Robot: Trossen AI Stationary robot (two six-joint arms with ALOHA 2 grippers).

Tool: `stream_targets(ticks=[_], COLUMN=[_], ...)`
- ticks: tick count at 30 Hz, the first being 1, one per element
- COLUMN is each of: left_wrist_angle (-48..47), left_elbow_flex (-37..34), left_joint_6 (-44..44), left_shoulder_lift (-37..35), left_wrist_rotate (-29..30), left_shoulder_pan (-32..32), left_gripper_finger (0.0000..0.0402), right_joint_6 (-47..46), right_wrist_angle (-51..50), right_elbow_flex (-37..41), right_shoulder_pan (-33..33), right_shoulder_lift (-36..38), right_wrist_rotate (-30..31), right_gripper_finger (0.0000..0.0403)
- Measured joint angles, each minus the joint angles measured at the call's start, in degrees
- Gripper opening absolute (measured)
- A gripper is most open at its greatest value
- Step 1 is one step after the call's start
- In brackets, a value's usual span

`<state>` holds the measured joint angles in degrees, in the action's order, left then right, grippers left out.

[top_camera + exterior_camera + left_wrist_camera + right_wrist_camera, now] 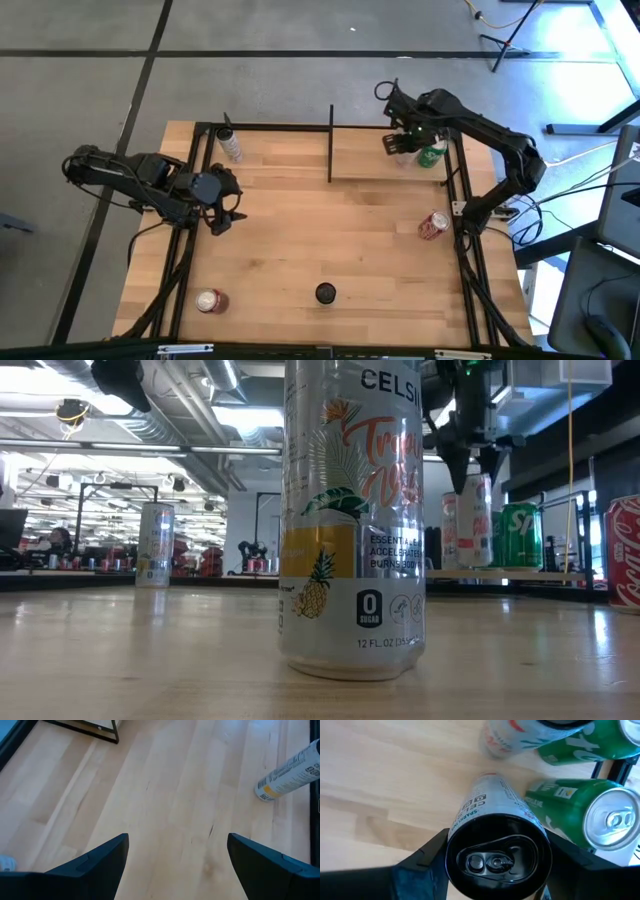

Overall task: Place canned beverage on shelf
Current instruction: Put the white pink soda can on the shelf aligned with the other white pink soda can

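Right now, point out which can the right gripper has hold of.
The slim black-topped Celsius can on the shelf, between the right gripper fingers. The green can beside it stands free.

Glossy metal can, matt wood shelf

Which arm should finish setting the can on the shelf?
Right. The right gripper straddles a slim Celsius can over the shelf, beside a green can. The left gripper hangs open, empty, off the shelf.
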<state>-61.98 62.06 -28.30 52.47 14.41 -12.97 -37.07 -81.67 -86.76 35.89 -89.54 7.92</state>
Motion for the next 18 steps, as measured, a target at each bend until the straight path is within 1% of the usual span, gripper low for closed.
stream_targets(ticks=[5,12,18], left_wrist_angle=[-0.04,-0.09,-0.11], left_elbow_flex=[-0.02,-0.02,-0.02], left_joint_6=[0.44,0.51,0.53], left_shoulder_lift=[0.00,0.00,0.00], left_wrist_rotate=[-0.26,-0.33,-0.23], left_shoulder_pan=[0.00,0.00,0.00], left_gripper_finger=[0.0326,0.0326,0.0326], right_joint_6=[0.34,1.30,2.00], right_wrist_angle=[0.68,1.52,3.07], right_elbow_flex=[2.32,2.66,2.77], right_shoulder_pan=[0.63,0.52,0.52], right_shoulder_lift=[0.17,0.24,0.10], right_wrist_rotate=[-0.48,0.50,1.65], right_gripper_finger=[0.0233,0.0239,0.0279])
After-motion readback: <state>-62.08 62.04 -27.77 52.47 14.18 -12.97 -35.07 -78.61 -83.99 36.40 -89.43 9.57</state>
